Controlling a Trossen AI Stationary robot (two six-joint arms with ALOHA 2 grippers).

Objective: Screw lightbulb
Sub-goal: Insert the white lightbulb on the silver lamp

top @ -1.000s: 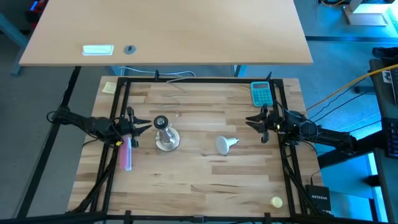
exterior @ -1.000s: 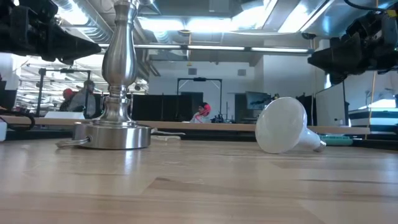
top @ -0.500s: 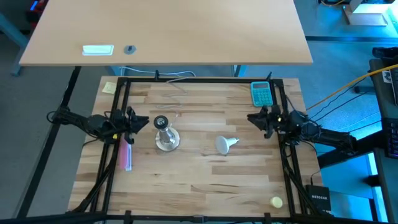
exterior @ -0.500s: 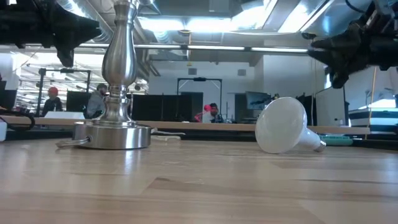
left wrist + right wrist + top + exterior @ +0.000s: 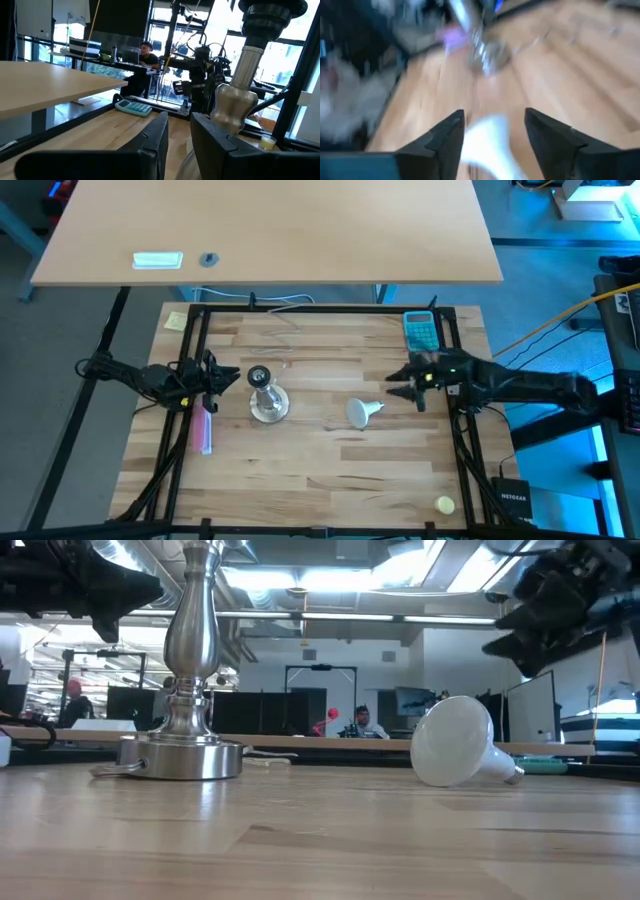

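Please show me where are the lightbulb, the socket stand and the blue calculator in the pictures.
lightbulb (image 5: 361, 413), high view, on the white globe, lying on its side.
socket stand (image 5: 190, 640), low view, on the silvery stem.
blue calculator (image 5: 420, 331), high view, on its key area.

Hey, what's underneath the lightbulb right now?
Only bare wooden table. The lightbulb lies on its side, globe resting on the boards, with nothing beneath it. The right hand hangs open above, not touching; the contact patch itself is hidden.
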